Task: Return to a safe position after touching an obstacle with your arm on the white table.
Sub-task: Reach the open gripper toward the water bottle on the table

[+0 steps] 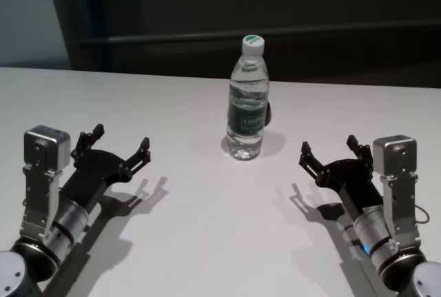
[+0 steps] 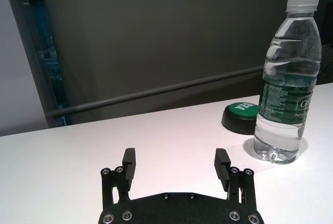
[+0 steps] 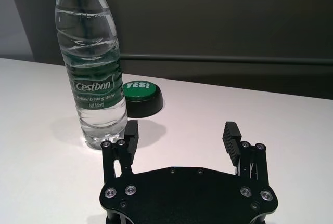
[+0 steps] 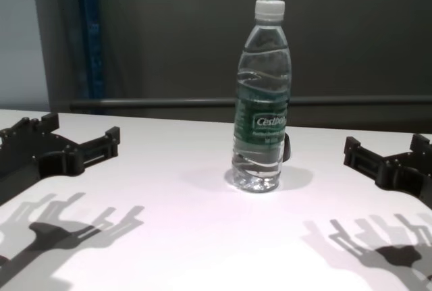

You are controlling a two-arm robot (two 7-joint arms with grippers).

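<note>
bottle [image 1: 247, 100]: upright mid-desk [image 1: 193, 242], pretty much between both arms
button [image 3: 141, 97]: right behind the bottle
left end effector [image 1: 121, 147]: near-left, well apart from bottle
right end effector [image 1: 329, 152]: near-right, same deal

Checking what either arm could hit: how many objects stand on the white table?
2. The water bottle stands upright mid-table, between the open left gripper and right gripper. The green button sits right behind it. Nothing else shows.

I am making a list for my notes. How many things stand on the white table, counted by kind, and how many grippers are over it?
Water bottle: 1
Green button with black base: 1
Open grippers: 2, left and right
Total: 4, all at the white table
</note>
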